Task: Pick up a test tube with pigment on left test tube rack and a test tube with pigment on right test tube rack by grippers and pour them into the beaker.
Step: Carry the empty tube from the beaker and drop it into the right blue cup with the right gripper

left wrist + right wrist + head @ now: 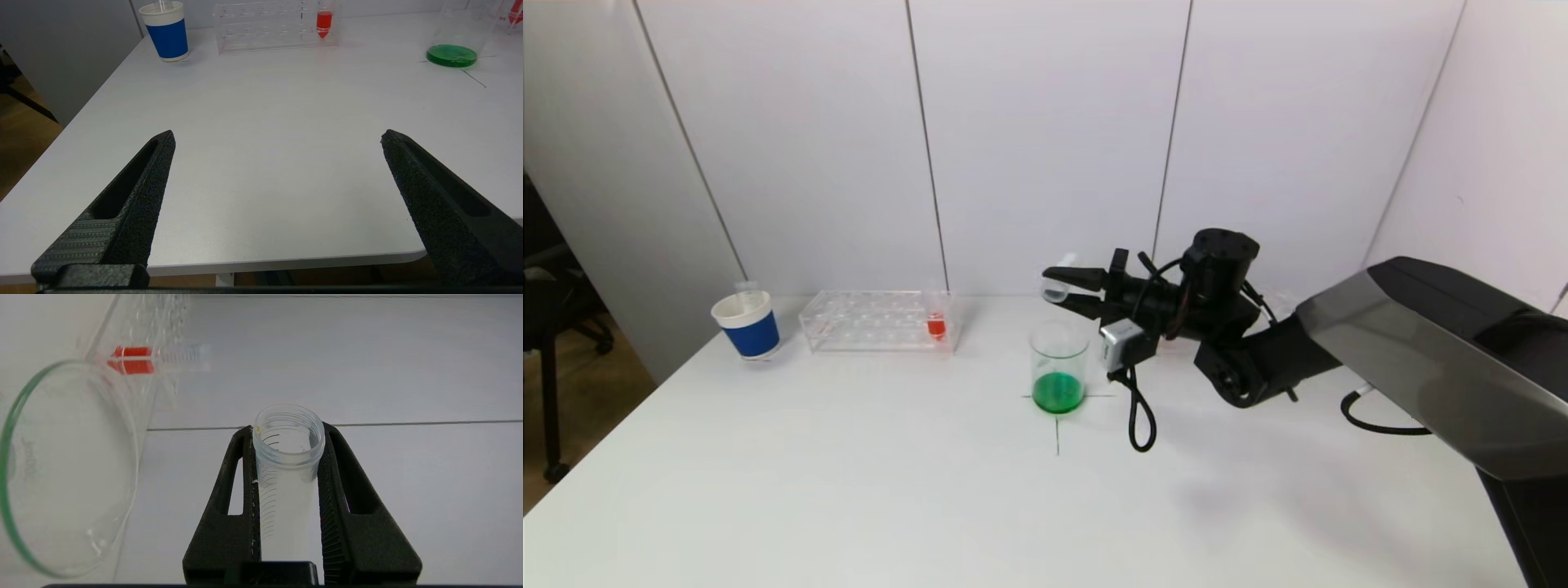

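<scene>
Head view: right end effector (1068, 287) raised over the counter (849, 490), clamped on an emptied test tube (1058, 286) held roughly level, mouth toward 7 o'clock, above the rim of the beaker (1058, 367). Beaker at centre on a drawn cross, green liquid in its base. Left rack (878, 320) at 10 o'clock of the beaker, well apart, red-filled tube (936, 320) upright in its end nearest the beaker. Blue paper cup (747, 324) left of the rack, near the counter's left edge. Wide bare counter toward 6 o'clock.

Left wrist view: left end effector (278, 136) spread wide, holding nothing, hovering over the counter's near edge; open surface ahead up to cup, rack and beaker.

Right wrist view: fingers (241, 490) pinching the clear tube on both sides, threaded mouth projecting past the tips; beaker rim just beside, apart.
</scene>
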Robot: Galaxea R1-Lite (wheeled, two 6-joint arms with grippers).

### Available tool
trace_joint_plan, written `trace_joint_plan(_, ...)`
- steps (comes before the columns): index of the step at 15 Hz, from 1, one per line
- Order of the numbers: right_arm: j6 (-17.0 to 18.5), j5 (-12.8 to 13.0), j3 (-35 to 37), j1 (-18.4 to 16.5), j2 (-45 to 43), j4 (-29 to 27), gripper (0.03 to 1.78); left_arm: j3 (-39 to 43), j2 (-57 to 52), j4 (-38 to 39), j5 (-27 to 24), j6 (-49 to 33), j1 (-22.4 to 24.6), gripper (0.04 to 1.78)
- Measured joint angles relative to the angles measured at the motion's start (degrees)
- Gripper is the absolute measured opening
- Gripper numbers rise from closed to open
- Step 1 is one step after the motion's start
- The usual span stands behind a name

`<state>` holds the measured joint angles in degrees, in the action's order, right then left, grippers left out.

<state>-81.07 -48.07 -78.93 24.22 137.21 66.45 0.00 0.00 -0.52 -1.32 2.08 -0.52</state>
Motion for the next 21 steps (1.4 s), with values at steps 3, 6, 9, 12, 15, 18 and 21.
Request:
trace_joint_plan(3,12.9,3.7,0.0,1.2,-2.1,4.3,0.47,0.0,0.0,0.0,0.0,0.0,0.0,1.76)
trace_joint_plan(6,27.5,10.2,0.0,2.4,-3.6,12.3,0.47,0.0,0.0,0.0,0.0,0.0,0.0,1.76)
trace_joint_plan(9,36.2,19.7,0.3,2.9,-6.3,12.3,0.47,0.0,0.0,0.0,0.0,0.0,0.0,1.76)
trace_joint_plan(12,45.9,33.2,-0.5,4.2,-10.7,7.5,0.47,0.0,0.0,0.0,0.0,0.0,0.0,1.76)
trace_joint_plan(15,54.3,44.9,-4.1,4.4,-15.3,-1.3,0.47,0.0,0.0,0.0,0.0,0.0,0.0,1.76)
trace_joint_plan(18,56.6,58.3,-8.6,3.9,-19.0,-12.6,0.47,0.0,0.0,0.0,0.0,0.0,0.0,1.76)
trace_joint_plan(21,60.8,63.1,-10.9,2.1,-22.2,-22.9,0.47,0.0,0.0,0.0,0.0,0.0,0.0,1.76)
